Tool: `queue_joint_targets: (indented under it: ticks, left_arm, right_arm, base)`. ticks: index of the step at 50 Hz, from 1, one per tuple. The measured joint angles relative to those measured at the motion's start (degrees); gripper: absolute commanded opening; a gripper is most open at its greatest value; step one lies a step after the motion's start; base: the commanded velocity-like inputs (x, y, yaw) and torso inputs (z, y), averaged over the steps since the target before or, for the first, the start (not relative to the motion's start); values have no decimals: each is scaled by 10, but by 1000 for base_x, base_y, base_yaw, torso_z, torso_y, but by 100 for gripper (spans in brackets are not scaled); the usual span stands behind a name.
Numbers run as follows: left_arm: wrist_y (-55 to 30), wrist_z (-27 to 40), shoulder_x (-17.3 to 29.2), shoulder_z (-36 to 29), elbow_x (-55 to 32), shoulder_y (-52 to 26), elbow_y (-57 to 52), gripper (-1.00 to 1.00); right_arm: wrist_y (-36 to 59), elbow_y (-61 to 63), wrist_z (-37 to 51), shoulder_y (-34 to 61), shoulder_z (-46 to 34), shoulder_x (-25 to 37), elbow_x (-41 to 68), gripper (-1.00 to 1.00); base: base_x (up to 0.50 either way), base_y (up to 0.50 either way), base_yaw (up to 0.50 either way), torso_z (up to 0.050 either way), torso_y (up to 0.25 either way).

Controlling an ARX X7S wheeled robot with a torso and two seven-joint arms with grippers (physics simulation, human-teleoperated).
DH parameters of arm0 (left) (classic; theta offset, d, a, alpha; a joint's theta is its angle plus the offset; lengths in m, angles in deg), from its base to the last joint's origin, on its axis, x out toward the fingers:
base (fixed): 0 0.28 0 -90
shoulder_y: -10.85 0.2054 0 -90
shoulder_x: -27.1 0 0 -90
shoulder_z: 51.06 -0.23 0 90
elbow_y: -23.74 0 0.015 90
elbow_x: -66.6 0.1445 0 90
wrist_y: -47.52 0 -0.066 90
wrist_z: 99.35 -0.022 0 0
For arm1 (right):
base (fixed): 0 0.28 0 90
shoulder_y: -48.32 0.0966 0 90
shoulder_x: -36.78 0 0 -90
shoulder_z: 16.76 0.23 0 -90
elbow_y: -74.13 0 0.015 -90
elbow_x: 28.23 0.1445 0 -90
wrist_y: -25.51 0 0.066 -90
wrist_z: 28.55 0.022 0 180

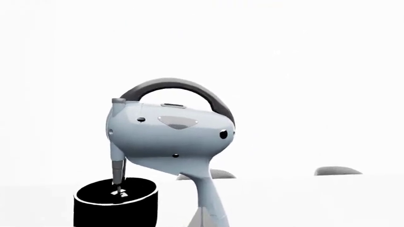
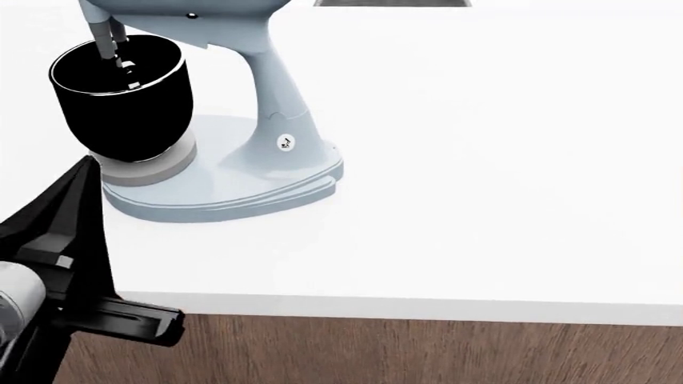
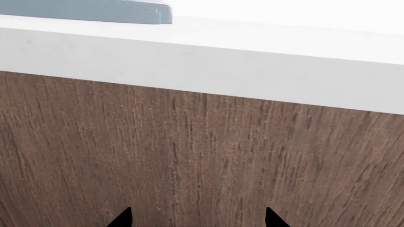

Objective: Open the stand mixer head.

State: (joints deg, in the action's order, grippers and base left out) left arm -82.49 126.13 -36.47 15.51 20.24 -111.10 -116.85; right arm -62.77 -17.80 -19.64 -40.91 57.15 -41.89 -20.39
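Stand mixer head (image 1: 167, 135) down over bowl (image 2: 123, 96); right pincer (image 3: 196, 220) apparently open

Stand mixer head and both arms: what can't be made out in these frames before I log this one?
- Stand mixer head: cut off by the head view's top edge; seen whole only in the left wrist view.
- Black mixing bowl: its lower part is cut off by the left wrist view's edge.
- Left gripper: only a dark part shows at the head view's corner; fingers unclear.
- Right gripper: only two finger tips show, facing the wooden cabinet front.
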Motion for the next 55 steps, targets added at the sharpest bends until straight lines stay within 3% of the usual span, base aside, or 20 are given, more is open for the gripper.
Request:
queue_joint_targets:
  ticks: [12,32,55]
  left_arm:
    - [43,-64,-2,-38,25,-67,151,-100]
    - [121,-264,-14,-111,79,-142,424,-100]
    - [127,-351,-32,-175,112,-181,516,-100]
  right_arm:
    - [1,1,3,0,-5,3,2,100]
    - [-1,-14,11,11,-15,3,1,100]
    - [-1,-7,15,5,-20,13,8,100]
  base:
    - [0,0,0,0,0]
    - [0,0,0,0,0]
    - [0,0,0,0,0]
